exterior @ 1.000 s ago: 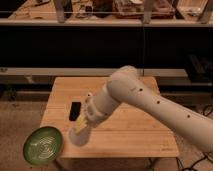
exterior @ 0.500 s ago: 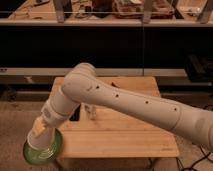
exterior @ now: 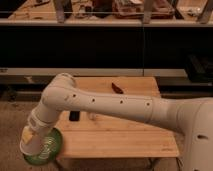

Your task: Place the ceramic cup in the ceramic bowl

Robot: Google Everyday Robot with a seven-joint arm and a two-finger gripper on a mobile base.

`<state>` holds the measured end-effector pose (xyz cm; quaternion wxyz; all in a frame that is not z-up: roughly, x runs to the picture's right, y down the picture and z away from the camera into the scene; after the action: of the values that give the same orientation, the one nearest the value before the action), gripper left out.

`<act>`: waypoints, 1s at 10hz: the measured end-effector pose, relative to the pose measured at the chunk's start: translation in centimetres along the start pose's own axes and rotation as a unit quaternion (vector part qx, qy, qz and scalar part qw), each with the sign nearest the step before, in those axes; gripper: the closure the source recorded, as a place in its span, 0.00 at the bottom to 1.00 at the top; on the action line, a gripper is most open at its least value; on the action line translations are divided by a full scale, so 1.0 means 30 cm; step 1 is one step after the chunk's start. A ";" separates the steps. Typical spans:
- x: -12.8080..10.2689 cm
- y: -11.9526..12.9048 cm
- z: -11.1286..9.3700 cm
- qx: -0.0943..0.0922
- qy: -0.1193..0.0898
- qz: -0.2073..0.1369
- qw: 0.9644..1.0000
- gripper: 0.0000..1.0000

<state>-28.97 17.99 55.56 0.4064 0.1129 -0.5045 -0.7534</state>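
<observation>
Room: dim workshop, dark shelving behind a pale wooden worktop (exterior: 120, 135).
Tool: the tool (exterior: 29, 146) hangs high off the worktop's left edge, clamped on the cup (exterior: 31, 144).
Cup: directly over the green bowl (exterior: 49, 149).
Handling: likely stiff, smooth, breakable; best gripped across its sides and released gently.

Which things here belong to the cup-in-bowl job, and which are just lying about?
Job:
- ceramic cup, held over the bowl
- ceramic bowl, at the table's front left corner
- hand, shut on the cup

Lying about:
- black block
- dark red object
- wooden table
</observation>
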 end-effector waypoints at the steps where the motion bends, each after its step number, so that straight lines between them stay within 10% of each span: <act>1: 0.006 0.004 0.032 -0.005 -0.003 -0.003 1.000 0.99; 10: 0.033 0.149 0.267 -0.070 0.003 0.040 0.997 0.20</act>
<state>-32.00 21.90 63.34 0.4443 0.0661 -0.4533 -0.7699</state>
